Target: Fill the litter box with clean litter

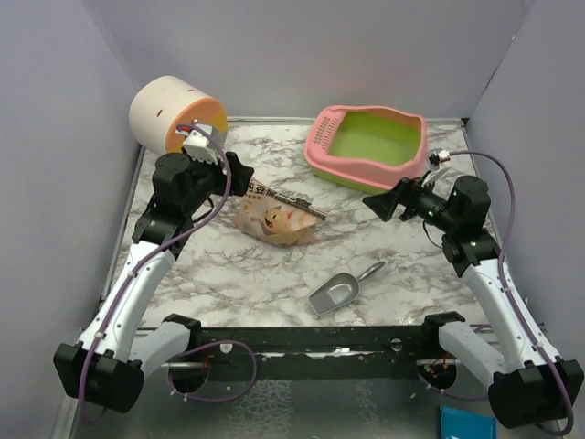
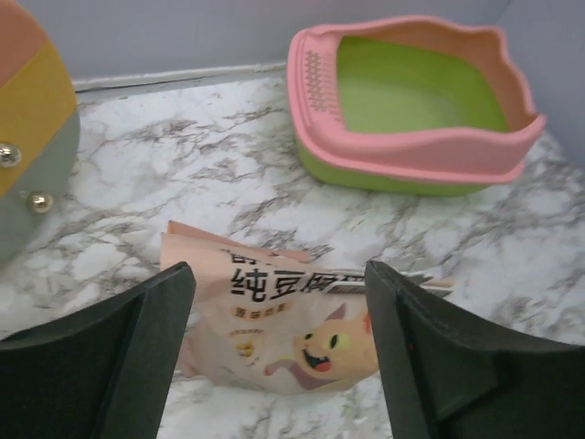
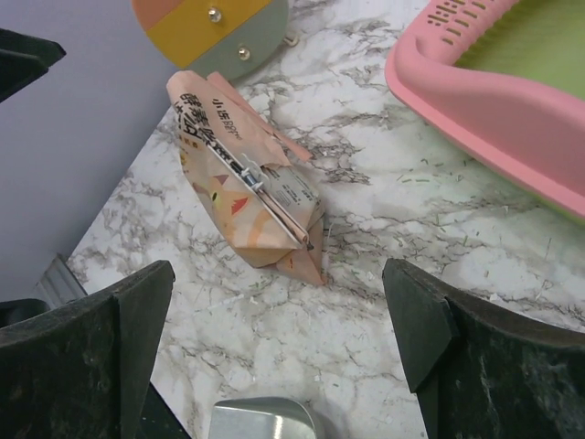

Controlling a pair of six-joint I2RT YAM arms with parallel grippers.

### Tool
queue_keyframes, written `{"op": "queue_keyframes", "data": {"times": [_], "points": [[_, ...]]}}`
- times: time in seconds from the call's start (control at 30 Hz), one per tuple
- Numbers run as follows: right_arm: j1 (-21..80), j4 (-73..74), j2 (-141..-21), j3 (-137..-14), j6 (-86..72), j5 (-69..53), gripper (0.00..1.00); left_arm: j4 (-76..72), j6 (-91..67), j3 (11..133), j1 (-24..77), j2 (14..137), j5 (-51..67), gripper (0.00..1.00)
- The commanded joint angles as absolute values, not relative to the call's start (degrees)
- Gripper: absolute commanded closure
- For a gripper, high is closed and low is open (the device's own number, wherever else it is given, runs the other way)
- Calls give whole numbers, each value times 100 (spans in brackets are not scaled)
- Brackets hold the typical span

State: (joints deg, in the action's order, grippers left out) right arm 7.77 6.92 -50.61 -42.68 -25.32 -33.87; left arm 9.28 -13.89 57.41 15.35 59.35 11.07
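Looking from the near edge, I see the grey scoop (image 1: 334, 294) lying on the marble counter (image 1: 228, 274). Past it the cat-printed bag (image 1: 277, 219) lies on its side between my arms. The left pincer (image 1: 239, 174) and right pincer (image 1: 379, 203) are both spread apart, gripping nothing. Farthest back, the litter box (image 1: 366, 146) sits at right and the cream-and-orange cylinder (image 1: 174, 114) at left.

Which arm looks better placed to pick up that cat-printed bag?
Probably left. The left gripper, open, hangs right beside the bag, framing it in its wrist view. The right gripper, also open, is farther off.
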Motion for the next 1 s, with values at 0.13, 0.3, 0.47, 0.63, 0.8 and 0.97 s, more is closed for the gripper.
{"op": "queue_keyframes", "data": {"times": [0.13,0.3,0.47,0.63,0.8,0.97], "points": [[782,252,-4877,-4116,-2220,-3941,11,587,-425,5635,1551,5522,1628,8],[782,175,-4805,-3910,-1937,-4187,61,1064,1366,5597,1610,6136,1733,19],[782,1167,-5534,-4591,-1312,-4200,81,782,3182,5282,1773,6733,1816,10],[781,1295,-6028,-4829,-1318,-4819,65,648,4078,5406,1781,7066,2207,5],[782,1270,-6109,-4832,-1188,-5291,61,1199,4836,5956,1790,7528,2182,5],[791,1127,-6120,-4764,-1131,-5546,64,1411,5222,6380,1776,7958,2300,7]]}}
